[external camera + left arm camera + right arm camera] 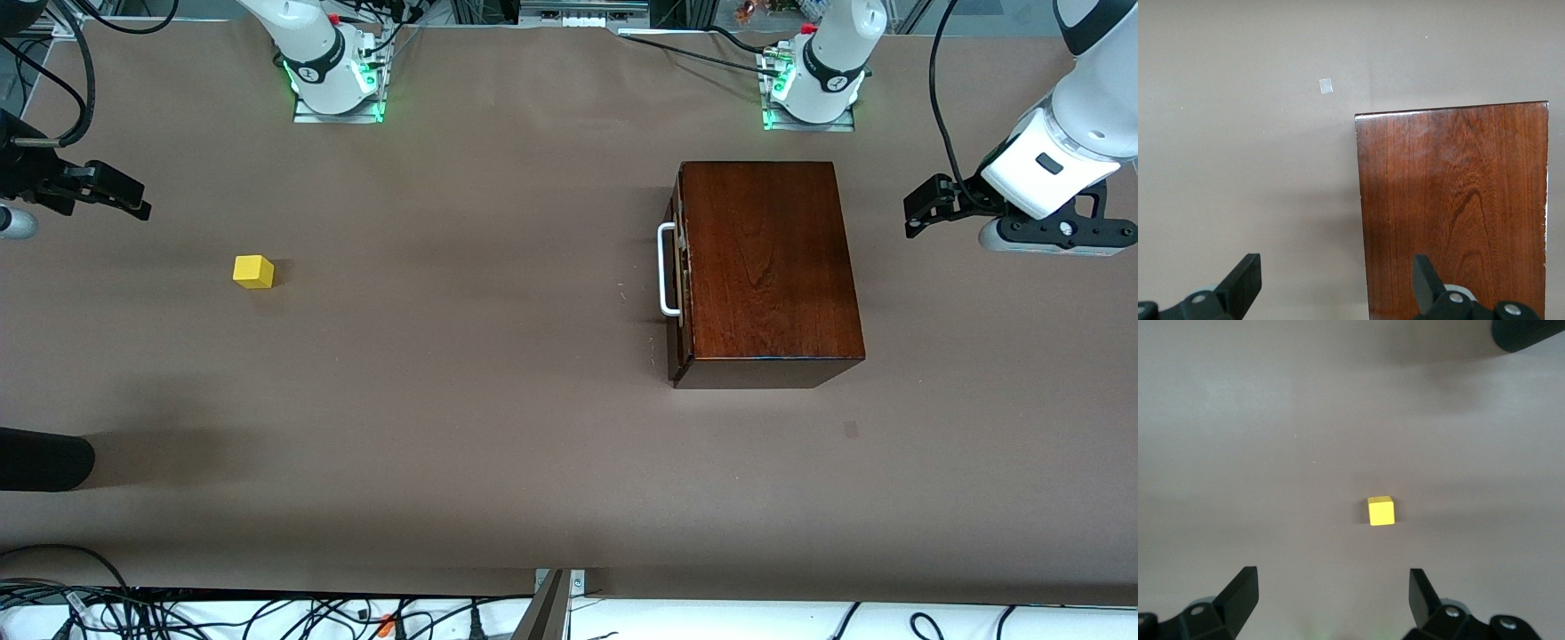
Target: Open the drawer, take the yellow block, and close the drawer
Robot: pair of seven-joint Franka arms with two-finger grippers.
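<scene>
On the table (498, 444), toward the right arm's end and well apart from every edge, the yellow block (253, 271) lies bare on the surface. The drawer box (769, 267) stands toward the left arm's end, its drawer pushed in flush and its white handle (667, 271) facing the table's middle. The block out and the drawer shut is the state the task asks for; whether another block is inside cannot be told.

The right gripper (107, 191) hangs over the table at its own end, fingers spread wide, holding nothing, the block in its wrist view. The left gripper (929, 204) hangs beside the box, over the table's other end, likewise wide apart and free.

Any pull on the handle should run straight along the drawer's travel, with the box kept from sliding.
</scene>
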